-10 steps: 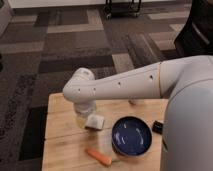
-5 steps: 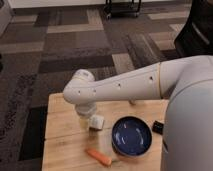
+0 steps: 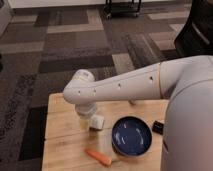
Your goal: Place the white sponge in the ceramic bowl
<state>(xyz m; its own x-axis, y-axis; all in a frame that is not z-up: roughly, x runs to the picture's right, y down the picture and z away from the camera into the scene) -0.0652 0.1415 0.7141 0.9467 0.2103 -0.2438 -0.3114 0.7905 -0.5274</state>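
The white sponge (image 3: 97, 121) is a small off-white block on the wooden table (image 3: 62, 135), just left of the ceramic bowl (image 3: 131, 136). The bowl is round, dark navy-blue and empty, and stands on the table's right half. My gripper (image 3: 88, 118) hangs down from the white wrist joint, well above the table. The wrist hides most of the gripper, but it neither touches nor holds the sponge.
An orange carrot (image 3: 98, 156) lies near the table's front edge, below the sponge. A small black object (image 3: 158, 127) sits right of the bowl. My white arm (image 3: 150, 82) spans the table's back. Patterned carpet surrounds the table; a dark cart (image 3: 122, 7) stands far behind.
Almost nothing. The wrist and gripper stay over the same spot beside the sponge, and the sponge, bowl and carrot have not moved.
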